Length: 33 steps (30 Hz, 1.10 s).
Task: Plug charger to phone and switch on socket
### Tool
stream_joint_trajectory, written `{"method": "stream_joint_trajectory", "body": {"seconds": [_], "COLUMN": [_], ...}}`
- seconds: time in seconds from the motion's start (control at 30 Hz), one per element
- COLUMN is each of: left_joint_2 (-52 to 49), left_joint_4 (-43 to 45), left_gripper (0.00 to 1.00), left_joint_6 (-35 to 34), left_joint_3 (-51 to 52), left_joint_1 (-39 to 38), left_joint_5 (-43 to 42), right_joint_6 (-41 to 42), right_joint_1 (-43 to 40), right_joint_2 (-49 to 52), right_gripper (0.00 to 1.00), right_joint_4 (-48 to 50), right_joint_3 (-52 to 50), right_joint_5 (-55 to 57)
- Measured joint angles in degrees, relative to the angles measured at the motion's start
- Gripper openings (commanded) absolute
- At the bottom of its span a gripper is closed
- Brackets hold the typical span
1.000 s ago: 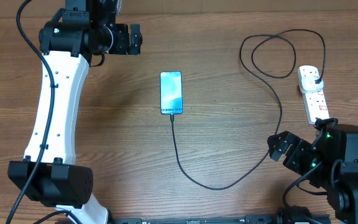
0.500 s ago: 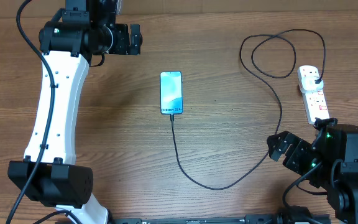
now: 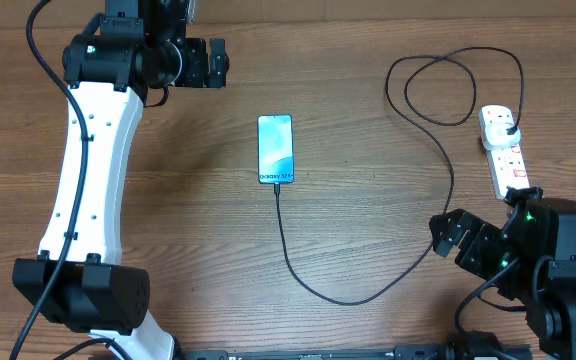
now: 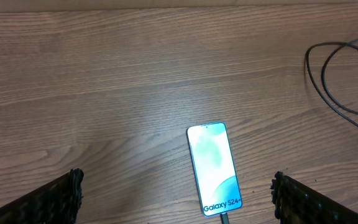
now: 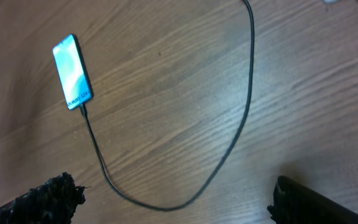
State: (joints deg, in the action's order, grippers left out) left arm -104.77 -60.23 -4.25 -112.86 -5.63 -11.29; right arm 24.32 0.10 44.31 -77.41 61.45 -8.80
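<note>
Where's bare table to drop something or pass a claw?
Bare wood between the left arm and the phone, and inside the curve of the charger cable, right of the phone. Crowded far right: cable loop beside the socket.

Wooden desk [image 3: 348,80] bearing a phone [image 3: 276,149], screen up; the charger [image 3: 281,222] leaves the phone's lower edge and loops rightward to the white socket [image 3: 503,150], well right of the phone.

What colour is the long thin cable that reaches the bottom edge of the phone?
Black. The charger cable shows best in the right wrist view.
</note>
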Motion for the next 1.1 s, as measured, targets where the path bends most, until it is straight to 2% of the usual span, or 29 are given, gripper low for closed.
{"method": "stream_joint_trajectory", "body": {"seconds": [1.1], "left_joint_2": [0.00], "left_joint_4": [0.00], "left_gripper": [1.00], "left_joint_6": [0.00], "left_joint_3": [0.00], "left_joint_1": [0.00], "left_joint_5": [0.00], "right_joint_6": [-4.07], "right_joint_1": [0.42], "right_joint_2": [-0.17], "right_gripper": [1.00], "right_joint_4": [6.51], "right_joint_3": [-0.04], "right_joint_5": [0.02]}}
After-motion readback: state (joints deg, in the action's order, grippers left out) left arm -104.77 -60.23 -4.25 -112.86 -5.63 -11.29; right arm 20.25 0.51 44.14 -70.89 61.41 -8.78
